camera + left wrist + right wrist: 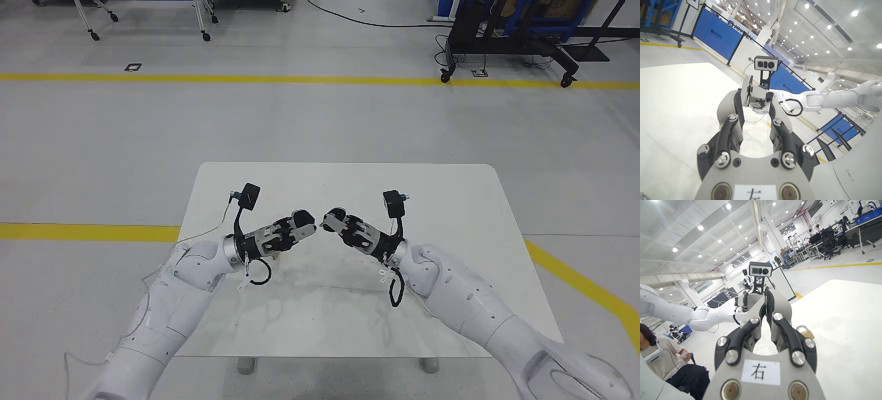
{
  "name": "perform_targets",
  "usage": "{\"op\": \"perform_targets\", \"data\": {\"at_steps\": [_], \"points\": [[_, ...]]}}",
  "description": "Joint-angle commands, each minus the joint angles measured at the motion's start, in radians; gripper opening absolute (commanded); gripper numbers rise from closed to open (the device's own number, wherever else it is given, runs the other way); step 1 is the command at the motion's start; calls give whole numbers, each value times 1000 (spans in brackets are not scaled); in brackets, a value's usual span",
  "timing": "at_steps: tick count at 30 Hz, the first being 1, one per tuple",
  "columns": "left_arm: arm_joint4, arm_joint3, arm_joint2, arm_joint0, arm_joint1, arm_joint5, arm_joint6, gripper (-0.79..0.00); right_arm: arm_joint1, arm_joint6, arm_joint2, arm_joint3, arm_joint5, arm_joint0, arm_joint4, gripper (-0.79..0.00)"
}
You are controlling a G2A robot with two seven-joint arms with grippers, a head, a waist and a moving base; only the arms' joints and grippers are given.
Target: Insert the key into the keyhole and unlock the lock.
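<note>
A brass padlock (pixel 807 334) with a silver shackle lies on the white table (pixel 450 200), below my grippers. My right gripper is shut, its ribbed pads (pixel 770 306) pressed together; I cannot tell whether anything thin sits between them. In the top view the right gripper (pixel 335 218) and the left gripper (pixel 300 222) hover over the table's middle, nearly tip to tip. My left gripper (pixel 755 98) is open with nothing between its fingers (pixel 738 106), and it points straight at the right gripper (pixel 748 92). I see no key.
The table's rounded far edge (pixel 345 165) and its right edge (pixel 520 250) border grey floor with yellow lines (pixel 90 232). Wheeled racks (pixel 510 40) stand far behind the table.
</note>
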Motion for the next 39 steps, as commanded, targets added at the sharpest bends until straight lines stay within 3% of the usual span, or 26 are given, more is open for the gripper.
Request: {"op": "perform_targets", "data": {"at_steps": [1, 10, 18, 39], "points": [[25, 2, 7, -1, -2, 0, 21, -529, -1, 3, -8, 1, 0, 4, 8, -785], [64, 12, 30, -13, -3, 0, 65, -554, -3, 19, -40, 9, 0, 20, 43, -785], [78, 19, 44, -21, 1, 0, 84, -785, -2, 17, -50, 15, 0, 28, 58, -785], [106, 47, 55, -32, 14, 0, 168, -785, 3, 33, -69, 19, 0, 33, 85, -785]]}}
